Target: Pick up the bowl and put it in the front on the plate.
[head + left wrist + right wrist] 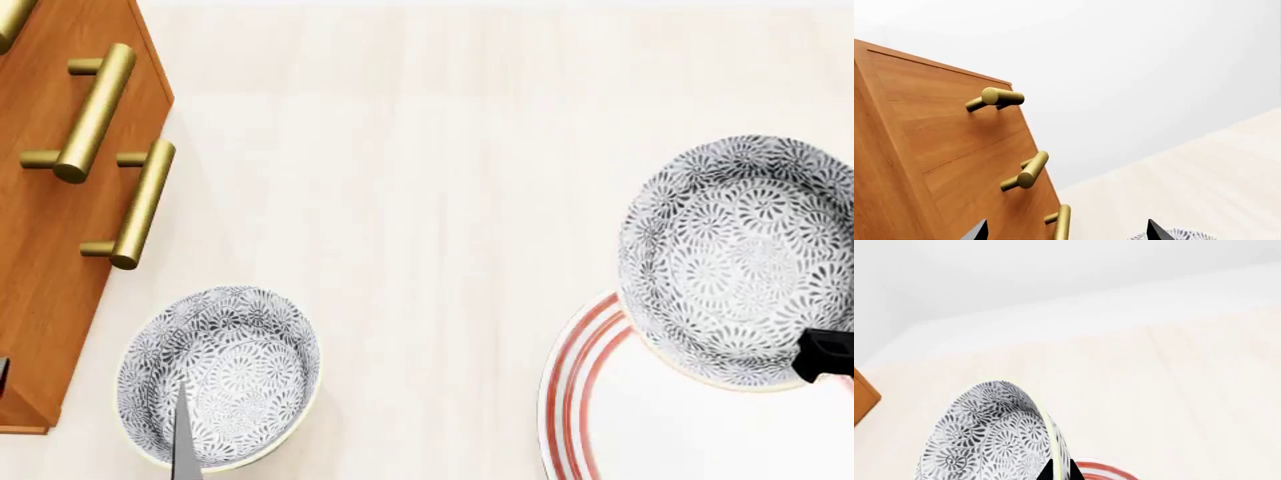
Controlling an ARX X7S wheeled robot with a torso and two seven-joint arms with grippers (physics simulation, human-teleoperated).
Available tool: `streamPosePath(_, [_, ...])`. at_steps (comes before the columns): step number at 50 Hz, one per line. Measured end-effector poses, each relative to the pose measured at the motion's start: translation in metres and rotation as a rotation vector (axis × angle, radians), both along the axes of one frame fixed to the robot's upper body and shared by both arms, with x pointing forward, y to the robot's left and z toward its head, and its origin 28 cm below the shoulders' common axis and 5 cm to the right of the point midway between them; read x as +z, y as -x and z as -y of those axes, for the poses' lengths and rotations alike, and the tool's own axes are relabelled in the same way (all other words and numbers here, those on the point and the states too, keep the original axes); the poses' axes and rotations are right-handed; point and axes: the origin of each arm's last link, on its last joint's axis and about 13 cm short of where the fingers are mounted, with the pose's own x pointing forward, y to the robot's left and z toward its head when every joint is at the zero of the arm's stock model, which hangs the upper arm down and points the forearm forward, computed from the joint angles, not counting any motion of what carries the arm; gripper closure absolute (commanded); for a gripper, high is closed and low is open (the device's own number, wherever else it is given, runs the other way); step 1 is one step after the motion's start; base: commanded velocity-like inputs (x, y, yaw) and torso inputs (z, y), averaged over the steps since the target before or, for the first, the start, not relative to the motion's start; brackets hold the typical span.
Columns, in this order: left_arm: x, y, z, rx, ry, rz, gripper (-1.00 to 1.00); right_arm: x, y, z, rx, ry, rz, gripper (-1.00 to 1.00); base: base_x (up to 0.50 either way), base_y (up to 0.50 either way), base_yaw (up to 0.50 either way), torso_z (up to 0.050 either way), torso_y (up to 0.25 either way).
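Our right hand (pixel 827 358) pinches the rim of the bowl (pixel 742 258), holding it above the far edge of the plate (pixel 587 385). We should bring it over the plate's middle, lower level, then release. Our left hand (pixel 1066 234) is open.

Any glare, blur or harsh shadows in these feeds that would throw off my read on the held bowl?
Head view: flat, even light, sharp; the bowl over the plate casts almost no shadow, so height is hard to judge. Right wrist view: the bowl fills the lower left of the frame, crisp, pale background nearly washed out. Left wrist view: the drawer handles are sharp with soft highlights, no glare.
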Motion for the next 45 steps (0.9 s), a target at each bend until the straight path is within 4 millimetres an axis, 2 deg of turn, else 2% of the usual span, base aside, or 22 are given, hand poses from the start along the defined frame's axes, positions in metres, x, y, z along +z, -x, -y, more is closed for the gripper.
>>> streamPosePath(24, [-0.002, -0.001, 0.000, 0.001, -0.001, -0.009, -1.00, -0.027, 0.003, 0.004, -0.012, -0.005, -0.086, 1.00, 0.00, 0.00, 0.00, 0.000, 0.000])
streamPosePath(45, [-0.003, -0.001, -0.001, 0.004, 0.001, -0.017, -1.00, -0.041, 0.003, 0.006, -0.029, -0.003, -0.129, 1.00, 0.00, 0.00, 0.00, 0.000, 0.000])
